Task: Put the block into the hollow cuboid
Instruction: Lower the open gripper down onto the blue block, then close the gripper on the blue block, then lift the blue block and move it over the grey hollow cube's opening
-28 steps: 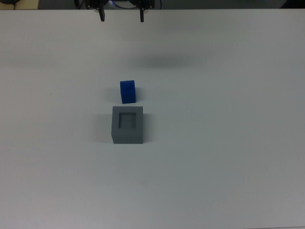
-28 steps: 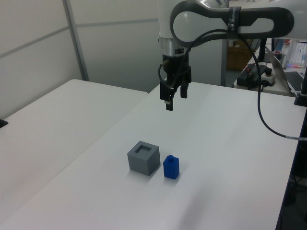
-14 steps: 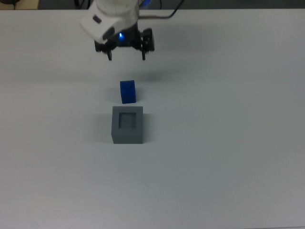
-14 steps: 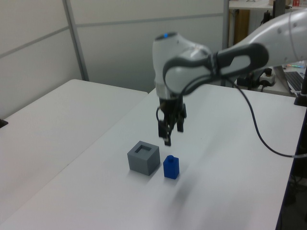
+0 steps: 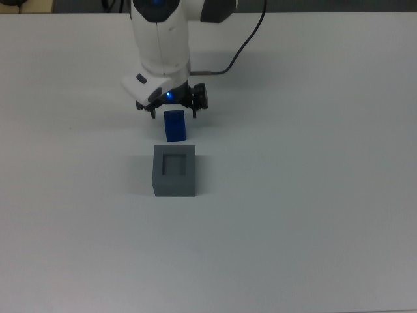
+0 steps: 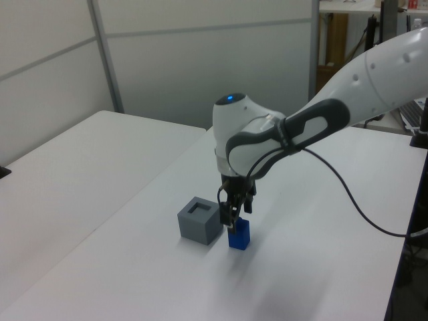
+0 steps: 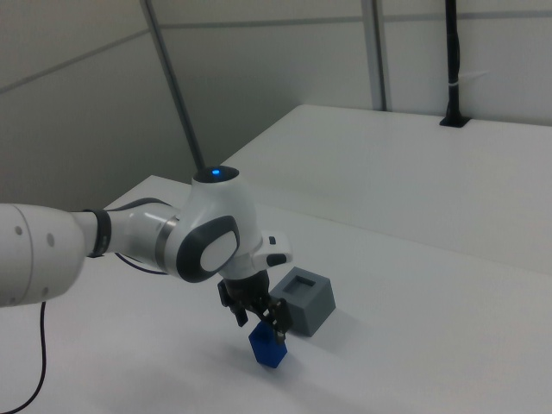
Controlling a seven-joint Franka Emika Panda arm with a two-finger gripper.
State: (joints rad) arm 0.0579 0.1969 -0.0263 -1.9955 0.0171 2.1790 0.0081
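1. Straddling the block [image 5: 174, 126]: your gripper [image 5: 174, 111] sits in the upper centre of the top view, fingers spread, one on each side of the block's far end. Nothing is pinched; gaps show on both sides.
2. Block location: on the tabletop [image 5: 313, 195], centre of the top view, just above the hollow cuboid [image 5: 174, 171] and close to it. Whether they touch, I can't tell.
3. Left view agrees: gripper [image 6: 233, 215] is low over the block [image 6: 239, 234], and the cuboid [image 6: 200, 220] sits just to the block's left with its recess facing up.
4. Why spread: my read is the jaws are opened wider than the block so they can drop around it before closing.
5. Watch out: the cuboid is close, so a skewed close could nudge either piece.
6. Recess is empty, so the insertion is not yet done.
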